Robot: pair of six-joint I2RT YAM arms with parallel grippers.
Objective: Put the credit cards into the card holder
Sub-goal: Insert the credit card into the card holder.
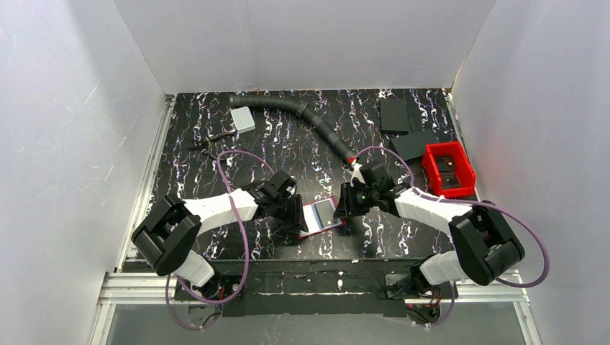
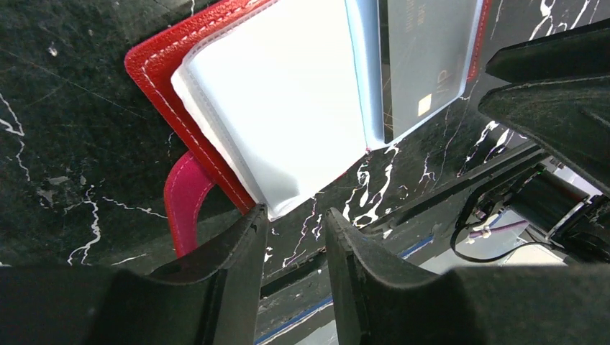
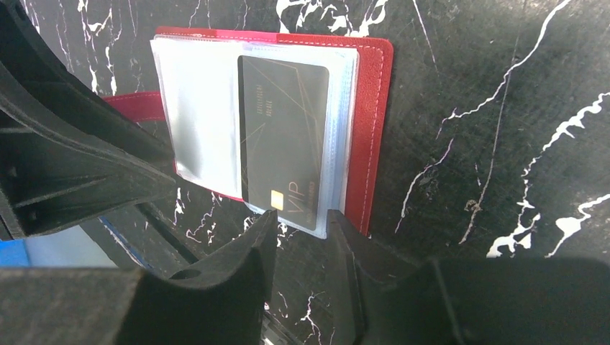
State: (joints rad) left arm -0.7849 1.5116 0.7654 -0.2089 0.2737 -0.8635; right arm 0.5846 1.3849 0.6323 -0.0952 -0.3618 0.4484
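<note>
Right wrist: we note the right gripper [image 3: 302,219] parted at a corner of the dark VIP card [image 3: 283,136], sleeved in the open red card holder [image 3: 370,129]; left gripper [image 2: 295,215] parted too, gripping nothing.

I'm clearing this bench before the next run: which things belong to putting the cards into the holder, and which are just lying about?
Part of the job:
red card holder, lying open
dark credit card in its clear sleeve
red bin

Just lying about:
black slabs
corrugated hose
grey box
</note>
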